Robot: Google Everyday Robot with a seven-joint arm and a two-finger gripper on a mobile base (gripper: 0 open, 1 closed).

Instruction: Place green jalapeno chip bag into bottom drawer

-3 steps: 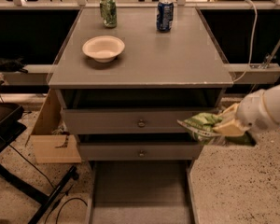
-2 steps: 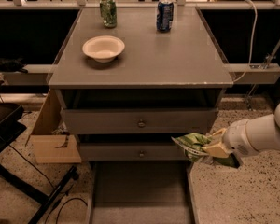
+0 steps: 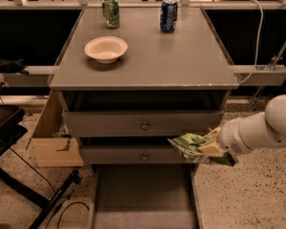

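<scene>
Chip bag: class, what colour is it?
Light green, darker patches; camera view. The gripper holds the chip bag above the right edge of the bottom drawer.

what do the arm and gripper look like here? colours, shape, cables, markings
The arm: smooth glossy white shell, thick rounded tube segments, bulbous joint at the frame's right edge, tapering to the wrist. No cables or markings visible. The gripper, lower right by the middle drawer: short pale cream-tan fingers, shut on the green jalapeno chip bag.
</scene>
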